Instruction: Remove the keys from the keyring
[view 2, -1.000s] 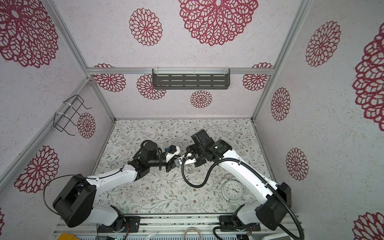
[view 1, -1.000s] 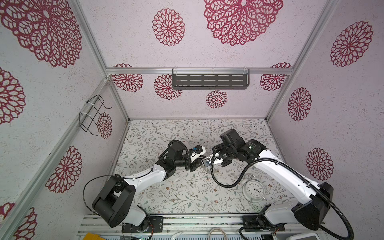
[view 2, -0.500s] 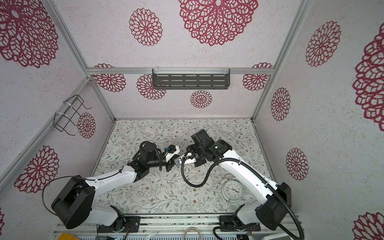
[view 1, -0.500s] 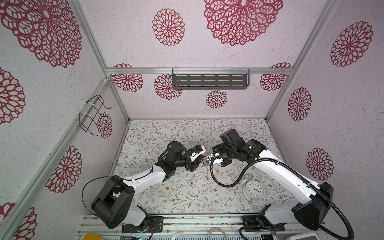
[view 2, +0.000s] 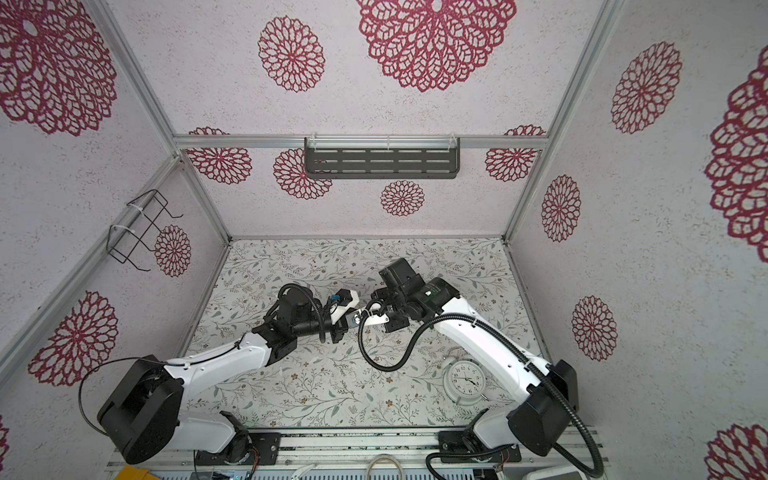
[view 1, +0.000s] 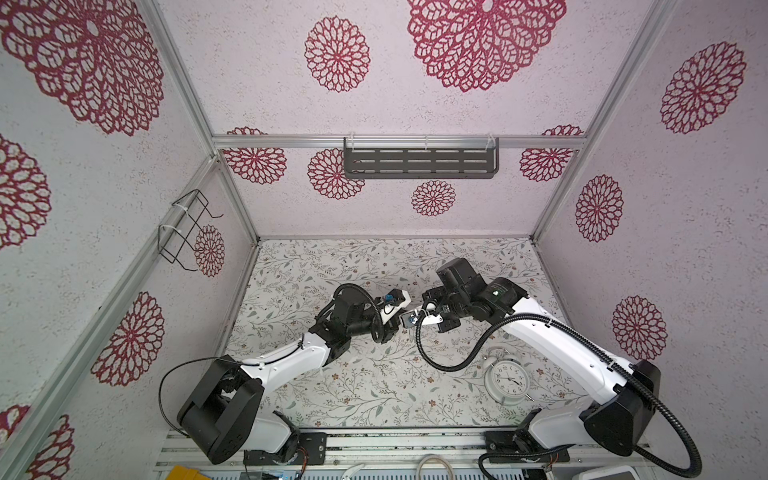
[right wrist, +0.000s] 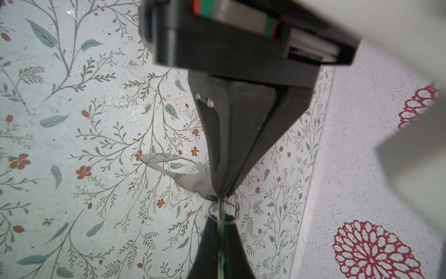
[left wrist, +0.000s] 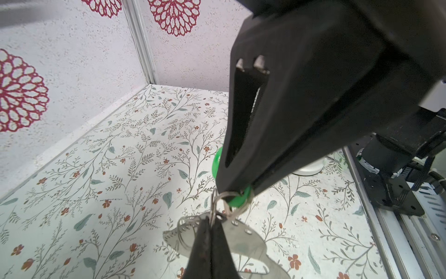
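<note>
My two grippers meet tip to tip above the middle of the floral table in both top views. The left gripper (left wrist: 211, 221) is shut on one end of the flat dull-metal keyring (left wrist: 243, 239), which juts out sideways from its tips (right wrist: 190, 180). The right gripper (right wrist: 220, 223) is shut on a key with a bright green tag (left wrist: 237, 200), seen edge-on as a green line (right wrist: 223, 218). Thin wire split rings (right wrist: 225, 212) link the key to the keyring in the small gap between the tips. In a top view the left gripper (view 1: 400, 323) and right gripper (view 1: 420, 316) almost touch.
A round white alarm clock (view 1: 506, 378) lies on the table under the right arm. A dark slotted shelf (view 1: 420, 163) hangs on the back wall and a wire rack (view 1: 187, 230) on the left wall. The right arm's black cable (view 1: 440, 361) loops down over the table.
The left gripper's jaws have closed onto the keyring. Both arms have stayed almost where they were.
</note>
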`<action>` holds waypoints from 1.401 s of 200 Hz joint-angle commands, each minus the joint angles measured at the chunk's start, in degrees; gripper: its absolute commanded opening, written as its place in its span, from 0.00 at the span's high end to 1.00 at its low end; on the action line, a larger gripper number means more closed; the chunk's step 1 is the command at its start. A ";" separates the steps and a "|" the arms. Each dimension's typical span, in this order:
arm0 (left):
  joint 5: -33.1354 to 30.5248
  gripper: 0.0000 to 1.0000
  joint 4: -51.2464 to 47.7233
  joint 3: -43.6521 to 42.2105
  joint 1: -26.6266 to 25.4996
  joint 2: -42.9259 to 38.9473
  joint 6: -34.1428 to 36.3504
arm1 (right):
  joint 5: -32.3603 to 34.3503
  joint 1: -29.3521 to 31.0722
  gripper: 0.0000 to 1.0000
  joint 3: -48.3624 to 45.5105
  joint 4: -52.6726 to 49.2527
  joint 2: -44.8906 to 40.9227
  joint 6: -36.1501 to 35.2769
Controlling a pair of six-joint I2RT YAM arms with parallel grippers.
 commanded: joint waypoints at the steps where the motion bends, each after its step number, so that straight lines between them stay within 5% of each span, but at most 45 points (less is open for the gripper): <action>1: -0.13 1.00 0.15 1.07 -0.63 -1.65 0.38 | -3.27 0.90 1.00 -0.04 4.31 -1.13 2.29; 160: -4.69 1.00 -0.85 -0.18 -0.71 -6.43 -2.62 | -2.04 3.34 1.00 -12.94 16.74 -8.26 -2.78; 280: -5.50 1.00 -3.22 -0.31 -0.86 -8.03 -0.41 | -3.40 2.68 1.00 -14.14 17.25 -8.85 2.08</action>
